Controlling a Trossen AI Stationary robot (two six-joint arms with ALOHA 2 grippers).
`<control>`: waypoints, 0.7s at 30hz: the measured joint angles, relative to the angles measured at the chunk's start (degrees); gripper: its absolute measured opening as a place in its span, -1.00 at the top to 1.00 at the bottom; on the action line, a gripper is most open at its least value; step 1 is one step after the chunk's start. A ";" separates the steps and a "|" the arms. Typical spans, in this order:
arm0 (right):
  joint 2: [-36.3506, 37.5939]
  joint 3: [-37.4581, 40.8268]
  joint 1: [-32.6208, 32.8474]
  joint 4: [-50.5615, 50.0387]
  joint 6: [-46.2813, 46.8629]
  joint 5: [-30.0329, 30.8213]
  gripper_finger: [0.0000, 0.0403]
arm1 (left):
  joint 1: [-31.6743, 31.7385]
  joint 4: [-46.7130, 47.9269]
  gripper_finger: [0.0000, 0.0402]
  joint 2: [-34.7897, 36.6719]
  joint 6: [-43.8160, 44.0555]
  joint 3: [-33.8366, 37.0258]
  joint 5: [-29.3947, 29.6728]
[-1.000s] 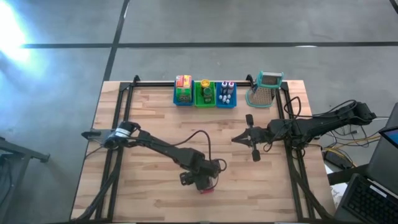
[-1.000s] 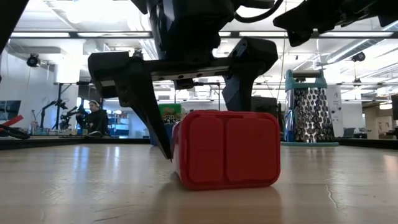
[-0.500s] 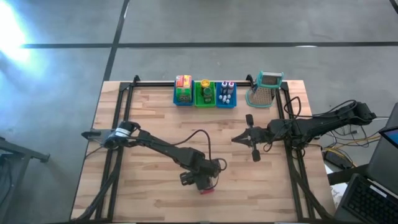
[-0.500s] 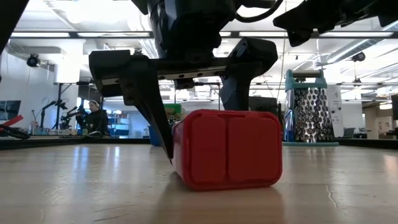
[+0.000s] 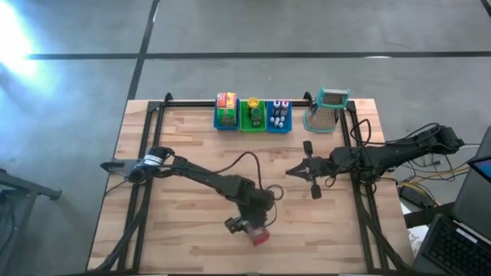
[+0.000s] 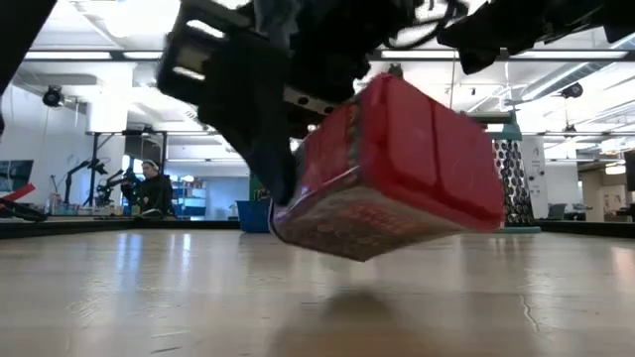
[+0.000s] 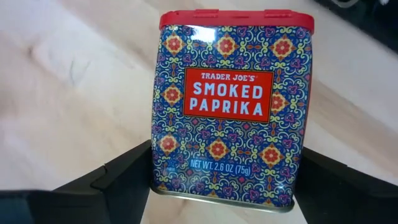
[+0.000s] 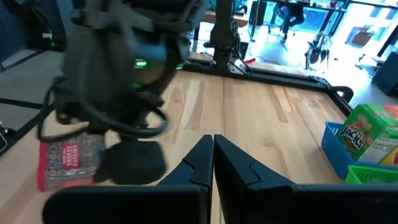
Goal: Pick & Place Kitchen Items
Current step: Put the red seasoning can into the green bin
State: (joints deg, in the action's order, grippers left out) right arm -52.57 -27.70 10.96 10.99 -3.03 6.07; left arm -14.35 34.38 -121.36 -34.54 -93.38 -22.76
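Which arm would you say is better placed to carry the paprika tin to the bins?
Left. Its gripper already holds the paprika tin lifted and tilted off the table; the right gripper waits shut, empty, mid-table.

occluded: paprika tin [image 7: 229, 106] base edges behind left gripper fingers [image 7: 118, 180] | blurred: left arm [image 8: 124, 68] in right wrist view | too small: bottles [image 5: 279, 113] labels in blue bin [image 5: 279, 127]

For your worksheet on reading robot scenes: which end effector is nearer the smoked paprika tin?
Left. The left end effector grips the smoked paprika tin, lifted off the table; the right end effector waits shut, farther back.
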 joint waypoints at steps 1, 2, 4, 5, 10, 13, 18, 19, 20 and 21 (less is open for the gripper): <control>0.13 -0.02 0.02 -0.54 0.02 0.00 0.96 | 0.65 0.22 -0.63 0.00 1.80 0.08 -1.22; 0.36 -0.02 0.02 -1.24 0.15 0.00 0.96 | 1.35 0.16 -0.63 0.00 3.45 0.40 -2.27; 0.89 -0.02 0.04 -2.51 0.94 -0.02 0.96 | 2.67 0.68 -0.63 0.00 6.03 1.43 -4.56; 1.37 -0.02 0.02 -3.59 1.19 -0.02 0.96 | 3.32 0.92 -0.63 0.00 7.18 1.87 -5.66; 3.86 -0.02 1.80 -8.61 -0.77 0.09 0.96 | 6.39 0.76 -0.63 0.07 11.71 4.63 -13.92; 3.90 -0.04 4.83 -8.53 -5.46 2.22 0.96 | 8.28 -0.02 -0.63 0.06 15.47 6.71 -21.25; 0.98 -0.92 11.27 -8.46 -12.37 12.74 0.96 | 11.23 -7.09 -0.62 0.04 23.17 9.43 -31.82; 0.08 -1.25 12.47 -8.36 -12.75 15.30 0.96 | 11.75 -8.08 -0.62 0.04 24.64 9.62 -33.57; -0.81 -1.54 13.71 -8.32 -12.87 17.51 0.96 | 12.18 -8.96 -0.62 0.04 25.92 9.70 -34.57; -1.66 -1.85 14.98 -8.74 -12.84 19.63 0.96 | 12.59 -9.94 -0.62 0.04 27.01 9.71 -34.88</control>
State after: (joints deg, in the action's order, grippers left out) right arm -54.24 -29.55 25.95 2.25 -15.87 25.69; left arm -1.77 24.44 -121.32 -7.53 -83.67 -57.64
